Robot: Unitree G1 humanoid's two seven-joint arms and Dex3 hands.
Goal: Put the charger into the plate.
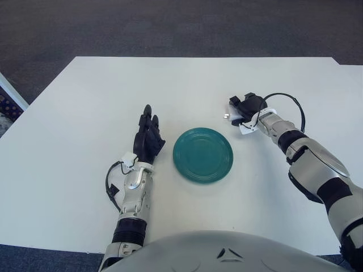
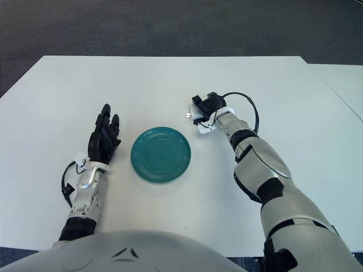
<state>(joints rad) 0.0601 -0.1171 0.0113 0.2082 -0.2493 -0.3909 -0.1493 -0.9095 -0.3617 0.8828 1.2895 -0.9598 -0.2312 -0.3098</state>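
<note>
Evidently the right hand [image 1: 245,107] is closing its fingers around the charger [image 1: 233,116] — a small white block showing at the fingertips, just right of centre in the frame and up and to the right of the green plate [image 1: 202,154]. It seems down at the white table [image 1: 85,102], presumably still to be carried over the rim. The plate sits bare at mid-frame. The left hand [image 1: 148,137] shows left of the plate, fingers straight and unloaded — idle.
</note>
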